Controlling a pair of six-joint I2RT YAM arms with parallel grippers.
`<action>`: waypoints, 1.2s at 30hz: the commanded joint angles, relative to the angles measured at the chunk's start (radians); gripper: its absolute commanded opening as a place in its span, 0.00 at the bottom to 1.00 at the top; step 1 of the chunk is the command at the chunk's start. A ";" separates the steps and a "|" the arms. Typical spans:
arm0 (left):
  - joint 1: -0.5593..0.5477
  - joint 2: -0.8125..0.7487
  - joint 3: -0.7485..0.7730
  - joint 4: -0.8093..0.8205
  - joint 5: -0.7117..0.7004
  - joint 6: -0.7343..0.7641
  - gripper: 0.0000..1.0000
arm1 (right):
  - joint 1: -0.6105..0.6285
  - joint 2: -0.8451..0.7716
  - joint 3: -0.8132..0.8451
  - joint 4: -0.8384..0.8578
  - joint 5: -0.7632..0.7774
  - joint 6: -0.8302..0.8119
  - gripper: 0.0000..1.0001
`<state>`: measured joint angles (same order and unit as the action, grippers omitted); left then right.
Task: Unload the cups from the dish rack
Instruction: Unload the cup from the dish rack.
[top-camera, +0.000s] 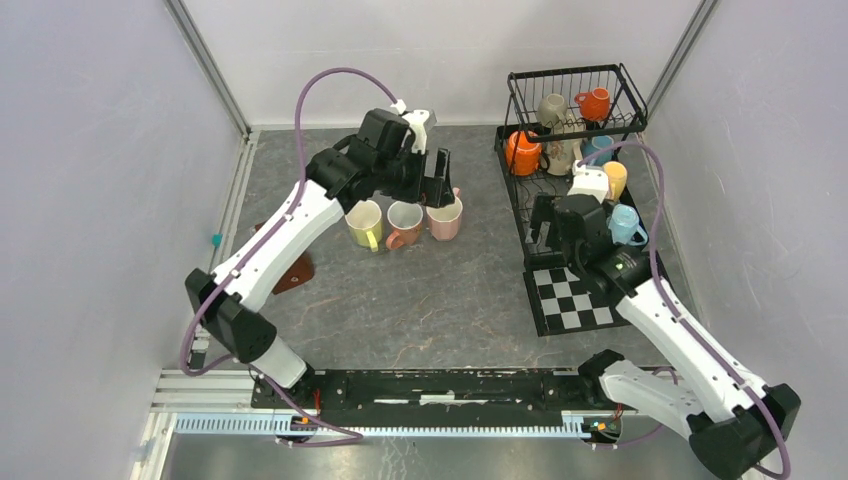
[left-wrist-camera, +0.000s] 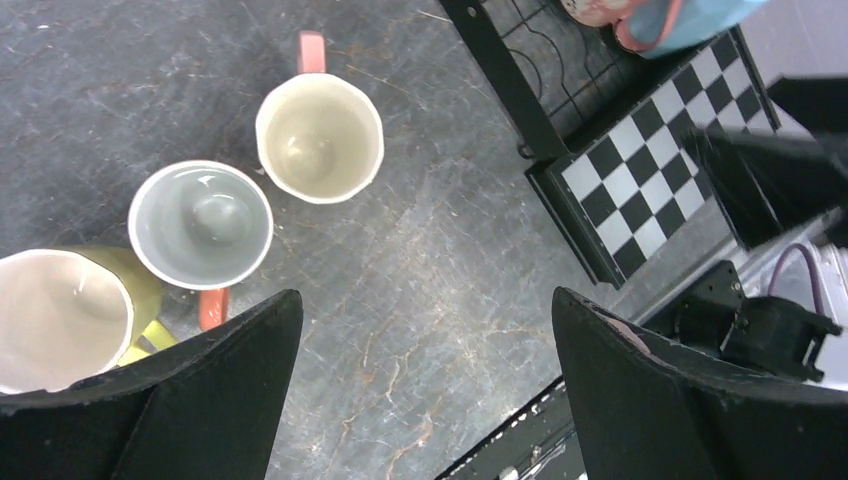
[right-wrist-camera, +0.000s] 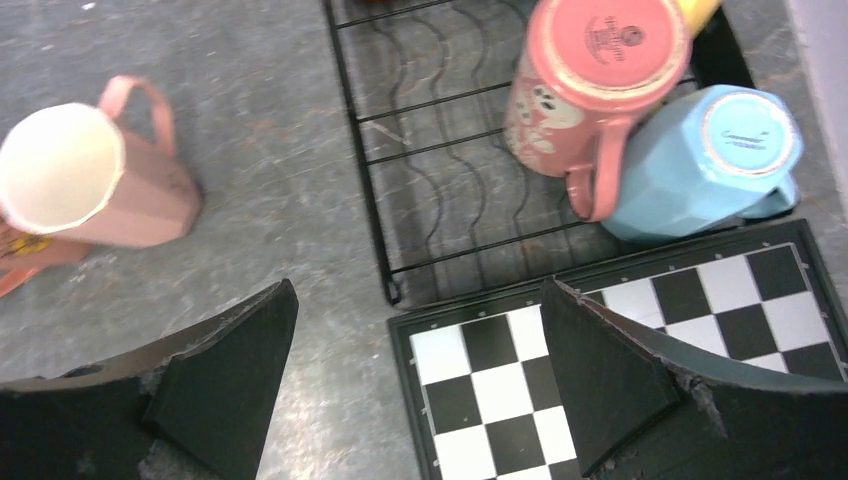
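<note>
Dish rack (top-camera: 512, 190) holding several cups (top-camera: 522, 153), three others (top-camera: 405, 224) on table (top-camera: 450, 300)

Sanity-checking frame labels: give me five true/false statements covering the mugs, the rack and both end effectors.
1. Three glossy ceramic mugs stand upright on the grey table. True.
2. The left end effector grips a mug. False: it is open and empty above them.
3. The black wire dish rack is empty. False: several mugs remain inside.
4. A light blue ceramic mug in the rack is turned base up. True.
5. The right end effector is shut. False: it is open, holding nothing.
</note>
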<state>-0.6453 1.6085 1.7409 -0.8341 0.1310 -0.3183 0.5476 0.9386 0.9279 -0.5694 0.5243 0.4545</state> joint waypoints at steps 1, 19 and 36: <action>-0.014 -0.102 -0.075 0.090 0.079 -0.016 1.00 | -0.109 0.036 0.024 0.065 -0.006 -0.040 0.98; -0.037 -0.233 -0.225 0.114 0.121 0.016 1.00 | -0.353 0.208 -0.102 0.313 -0.178 -0.114 0.98; -0.038 -0.229 -0.239 0.114 0.120 0.047 1.00 | -0.421 0.275 -0.200 0.506 -0.180 -0.203 0.98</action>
<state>-0.6765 1.3998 1.4986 -0.7589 0.2234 -0.3168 0.1368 1.2007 0.7483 -0.1516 0.3367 0.2974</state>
